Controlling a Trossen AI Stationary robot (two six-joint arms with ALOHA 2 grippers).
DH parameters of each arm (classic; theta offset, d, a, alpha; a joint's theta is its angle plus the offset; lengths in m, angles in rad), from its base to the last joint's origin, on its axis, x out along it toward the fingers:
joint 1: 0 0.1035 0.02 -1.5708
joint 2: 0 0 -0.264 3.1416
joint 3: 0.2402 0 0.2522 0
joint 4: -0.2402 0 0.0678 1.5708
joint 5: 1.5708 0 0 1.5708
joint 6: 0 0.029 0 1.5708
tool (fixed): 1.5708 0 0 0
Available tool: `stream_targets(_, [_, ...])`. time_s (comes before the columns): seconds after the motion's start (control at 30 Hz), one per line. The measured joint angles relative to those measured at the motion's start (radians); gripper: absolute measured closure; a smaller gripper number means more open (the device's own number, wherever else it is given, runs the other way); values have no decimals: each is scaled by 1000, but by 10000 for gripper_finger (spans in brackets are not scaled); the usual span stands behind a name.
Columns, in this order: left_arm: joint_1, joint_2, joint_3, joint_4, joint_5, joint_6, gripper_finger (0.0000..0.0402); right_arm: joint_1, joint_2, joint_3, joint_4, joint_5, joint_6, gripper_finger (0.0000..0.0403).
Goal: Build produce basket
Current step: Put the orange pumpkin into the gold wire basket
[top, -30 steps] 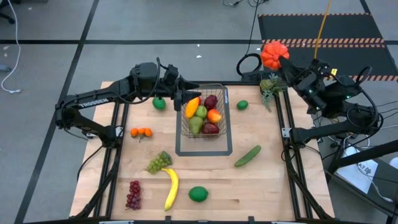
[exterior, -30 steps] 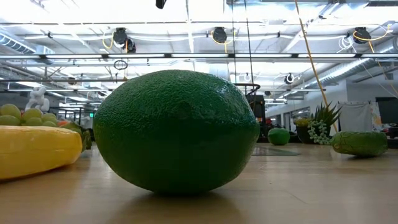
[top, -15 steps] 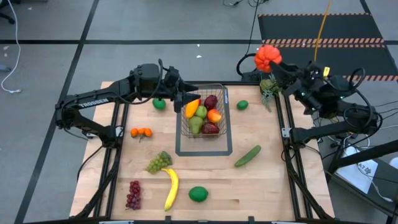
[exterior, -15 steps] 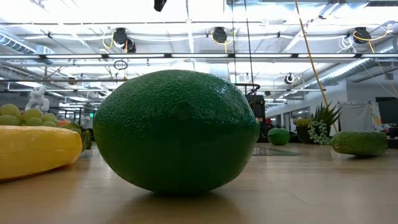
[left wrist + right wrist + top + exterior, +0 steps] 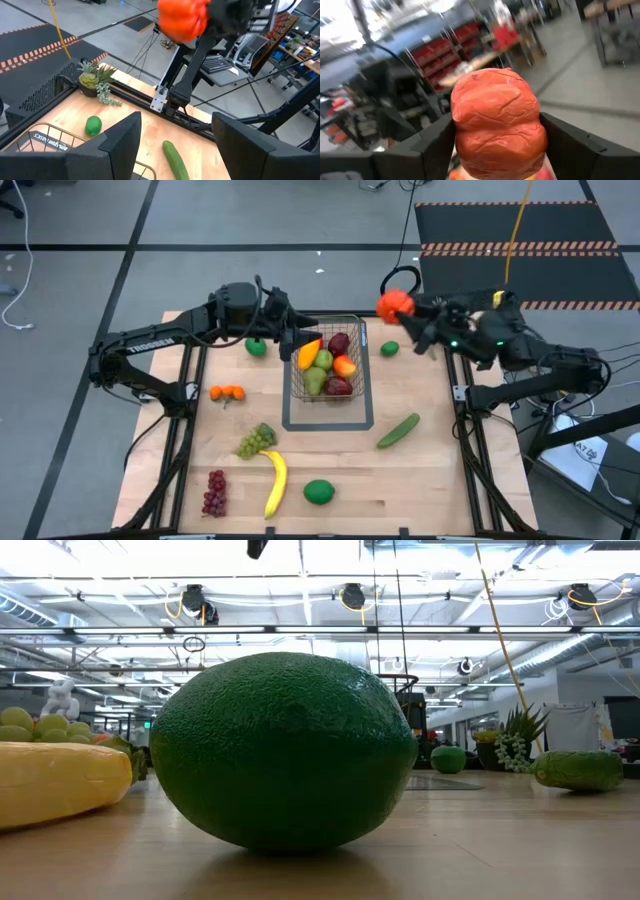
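The wire basket [image 5: 362, 370] stands at the table's middle far part and holds several fruits. My right gripper [image 5: 402, 307] holds an orange-red lumpy fruit [image 5: 392, 302] in the air, right of the basket's far right corner. My left gripper [image 5: 296, 340] hovers open over the basket's far left corner with nothing between its fingers [image 5: 120, 145]. Loose on the wood lie two small limes [image 5: 256, 346] [image 5: 389, 348], small oranges [image 5: 228, 392], green grapes [image 5: 256, 440], a banana [image 5: 275, 483], red grapes [image 5: 214, 492], a large lime [image 5: 318, 491] and a cucumber [image 5: 398, 430]. My right gripper pinches the orange-red fruit between its two fingers, one on each opposite side [image 5: 457, 135]. The fingers [image 5: 570, 150] lie about level and come from the table's right side, pointing left. The fruit is lifted clear, high above the table.
A small succulent [image 5: 92, 80] stands at the far right corner, partly under my right arm. The large lime [image 5: 285, 750] fills the low view, with the banana [image 5: 60, 780] on one side of it and the cucumber [image 5: 578, 770] on the other. A dark flat outline [image 5: 330, 425] frames the basket's near side.
My right gripper has carried the orange-red fruit down and leftward, from beyond the far right corner toward the basket, tipping from upward-slanting to about level. The fruit stays in its hold. My left gripper has kept still.
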State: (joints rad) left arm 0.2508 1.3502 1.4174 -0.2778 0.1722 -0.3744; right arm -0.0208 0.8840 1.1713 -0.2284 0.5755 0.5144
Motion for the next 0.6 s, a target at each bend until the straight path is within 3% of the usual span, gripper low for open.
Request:
stream_targets(0.23, [0, 0, 0, -28, 0, 6, 160, 0, 110, 0, -136, -2, 194, 140])
stream_targets(0.6, [0, 0, 0, -27, -44, 40, 160, -3, 284, 0, -138, -5, 470, 140])
